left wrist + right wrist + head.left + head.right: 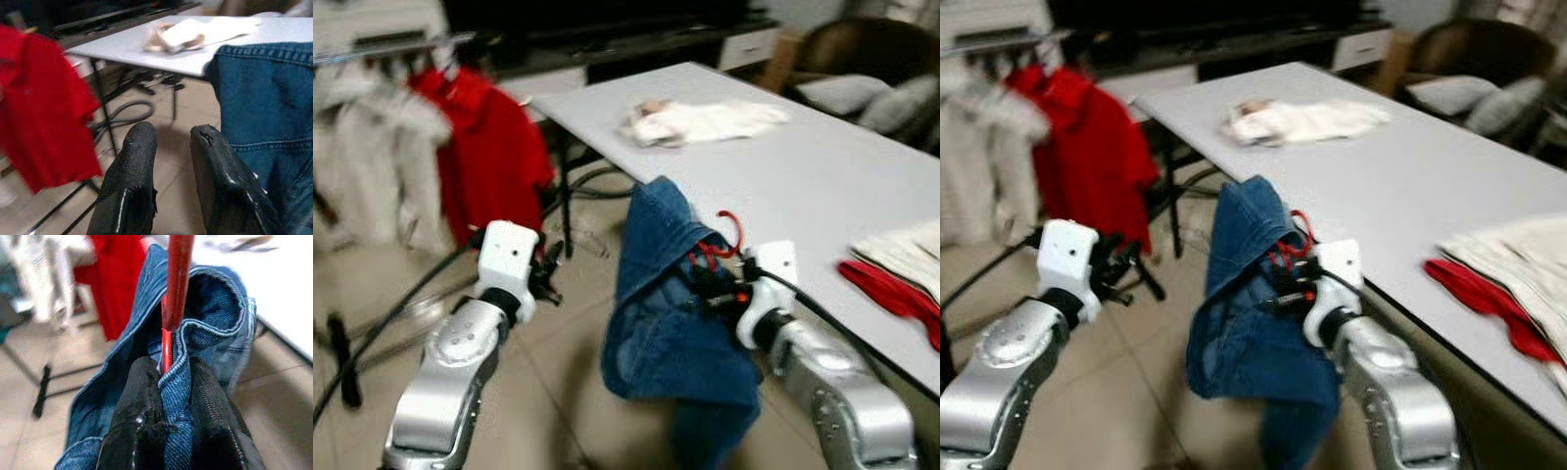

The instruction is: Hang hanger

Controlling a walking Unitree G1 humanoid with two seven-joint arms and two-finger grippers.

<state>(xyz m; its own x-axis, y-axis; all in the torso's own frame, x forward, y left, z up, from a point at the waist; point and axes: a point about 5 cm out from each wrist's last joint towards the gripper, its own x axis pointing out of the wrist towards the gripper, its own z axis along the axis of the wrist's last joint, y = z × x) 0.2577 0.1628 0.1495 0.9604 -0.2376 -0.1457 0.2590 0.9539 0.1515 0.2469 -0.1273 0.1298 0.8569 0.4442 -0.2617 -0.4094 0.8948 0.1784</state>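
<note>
Now we carry the red plastic hanger (729, 238) draped with blue denim (666, 323), right gripper (720, 289) clenched on both, left gripper (548, 272) empty, toward the clothes rail (382, 51).

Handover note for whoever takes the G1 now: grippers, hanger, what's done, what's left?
Right gripper: shut on the red plastic hanger and the blue denim garment draped over it, held off the near edge of the white table.
Left gripper: slightly open, holding nothing, beside the denim.
Clothes rail with a red shirt and white garments stands ahead to the left.
Done: hanger with denim picked up.
Left: carry it to the rail and hook it on.
</note>
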